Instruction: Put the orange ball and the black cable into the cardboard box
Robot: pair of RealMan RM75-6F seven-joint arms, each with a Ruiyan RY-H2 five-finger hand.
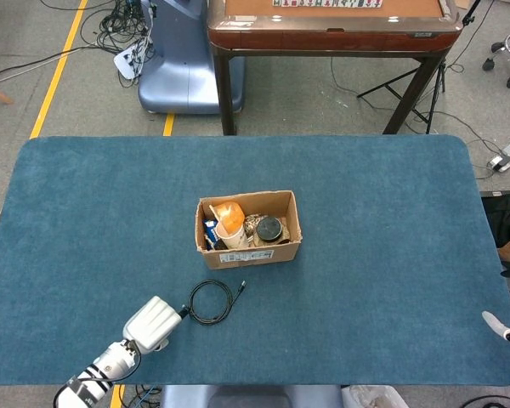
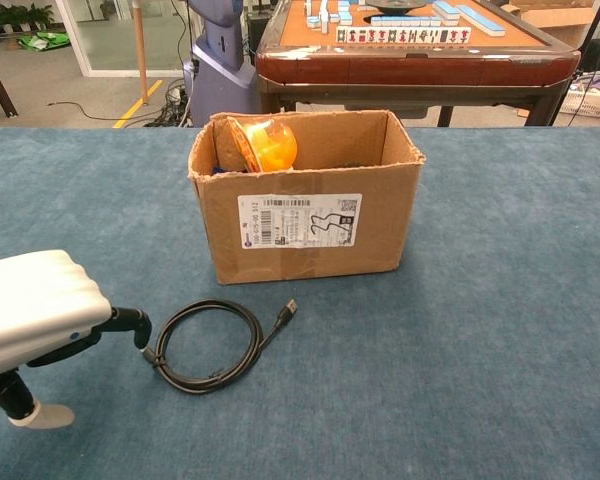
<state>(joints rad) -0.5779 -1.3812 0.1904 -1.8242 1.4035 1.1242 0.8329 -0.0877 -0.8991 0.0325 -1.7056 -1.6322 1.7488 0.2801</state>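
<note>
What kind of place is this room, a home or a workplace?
Probably a robotics lab or test room, not a home. A table covered in blue felt stands on a bare grey floor with yellow line tape and loose cables; behind it is a mahjong table.
</note>
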